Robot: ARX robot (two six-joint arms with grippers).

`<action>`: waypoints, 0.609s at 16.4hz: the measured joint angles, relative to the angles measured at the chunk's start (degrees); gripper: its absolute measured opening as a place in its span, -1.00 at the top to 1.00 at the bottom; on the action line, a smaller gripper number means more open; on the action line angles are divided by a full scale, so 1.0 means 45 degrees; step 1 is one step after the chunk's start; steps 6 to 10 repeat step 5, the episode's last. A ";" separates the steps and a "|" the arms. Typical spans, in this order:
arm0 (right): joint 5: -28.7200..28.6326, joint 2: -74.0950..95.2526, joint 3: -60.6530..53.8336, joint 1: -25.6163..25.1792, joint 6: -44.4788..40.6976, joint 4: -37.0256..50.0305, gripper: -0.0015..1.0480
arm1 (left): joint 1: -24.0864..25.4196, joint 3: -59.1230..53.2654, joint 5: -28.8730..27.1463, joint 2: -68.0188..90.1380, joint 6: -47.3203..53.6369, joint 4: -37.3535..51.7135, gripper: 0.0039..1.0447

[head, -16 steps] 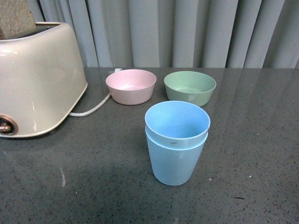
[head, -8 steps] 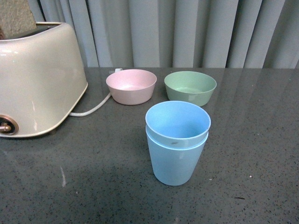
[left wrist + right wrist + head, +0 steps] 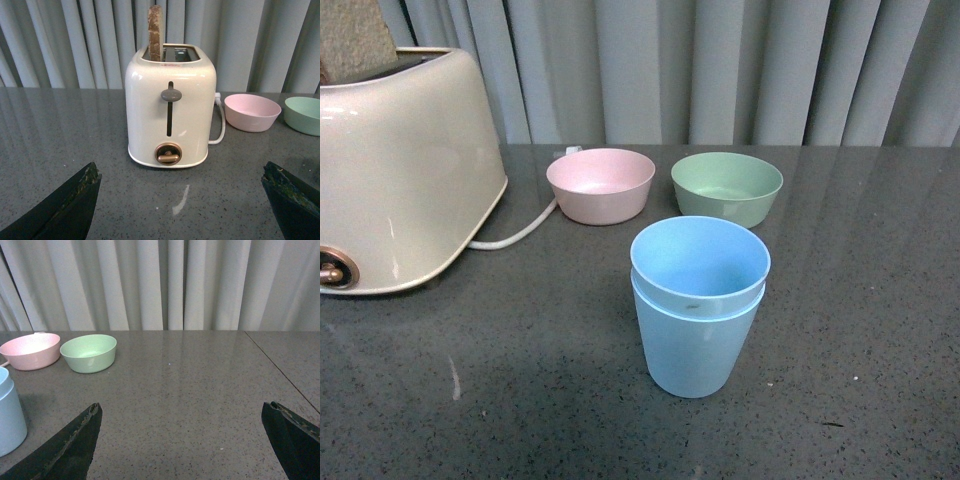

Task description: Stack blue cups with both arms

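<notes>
Two light blue cups [image 3: 698,310] stand nested, one inside the other, upright on the dark grey table in the front view. The inner cup's rim [image 3: 700,254] sits a little above the outer one's. A part of the blue cups [image 3: 10,412] shows at the edge of the right wrist view. Neither arm appears in the front view. My left gripper [image 3: 182,200] is open over bare table, facing the toaster. My right gripper [image 3: 182,440] is open over bare table, with the cups off to its side. Nothing lies between either pair of fingers.
A cream toaster [image 3: 395,170] with a slice of toast [image 3: 155,32] stands at the left, its cord [image 3: 515,236] trailing toward a pink bowl [image 3: 601,184]. A green bowl [image 3: 727,187] sits beside it. Grey curtains hang behind the table's far edge.
</notes>
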 joint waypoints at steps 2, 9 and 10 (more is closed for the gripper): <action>0.0000 0.0000 0.0000 0.0000 0.0000 0.0000 -0.87 | 0.0000 0.0000 0.0000 0.0000 0.0000 0.0000 -0.88; 0.0000 0.0000 0.0000 0.0000 0.0000 0.0000 -0.87 | 0.0000 0.0000 0.0000 0.0000 0.0000 0.0000 -0.88; 0.0000 0.0000 0.0000 0.0000 0.0000 0.0000 -0.87 | 0.0000 0.0000 0.0000 0.0000 0.0000 0.0000 -0.88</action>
